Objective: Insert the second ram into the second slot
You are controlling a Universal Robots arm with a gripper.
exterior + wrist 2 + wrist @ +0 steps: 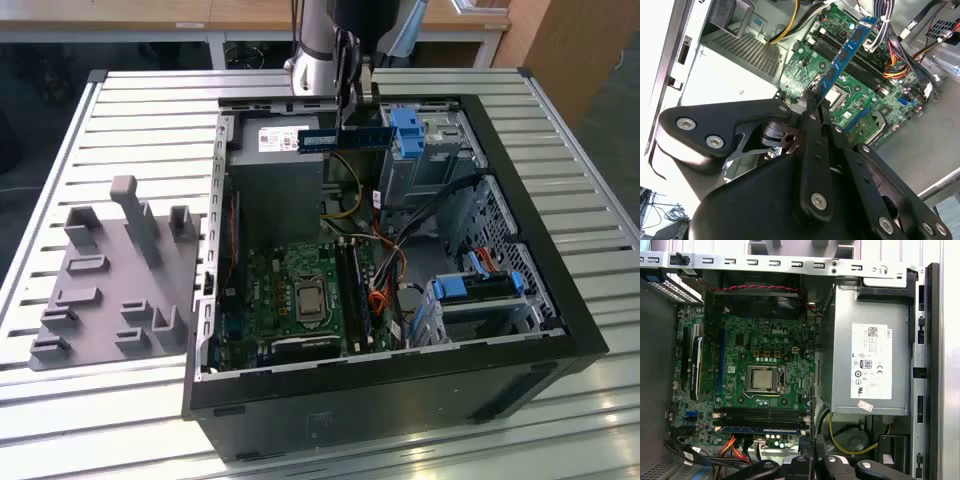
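Between my fingers [350, 118] the second ram [340, 139] is pinched by its upper edge, its long side level and its white label facing outward. It hangs in the air above the open computer case [560, 300], well clear of anything inside. In the second wrist view the blue stick [847, 50] reaches away from my fingers [814, 107], which are pressed onto the middle of it. Below my fingers in the first wrist view lies the motherboard [765, 340] with its row of memory slots [765, 415]. What looks like another blue stick [760, 429] is already seated in one of them, so the second ram is not yet in its slot. To one side of my fingers sits the grey power supply [870, 365], with yellow cables [840, 440] looping close by. I judge that the main danger is the narrow grip: with so little of the stick held, it could pivot or slip once its lower edge meets resistance. A small tilt would put the contacts across the slot rather than into it, and pressing then could strain the board. The stick could also come down beside the seated one in the wrong channel, or snag a loose cable.
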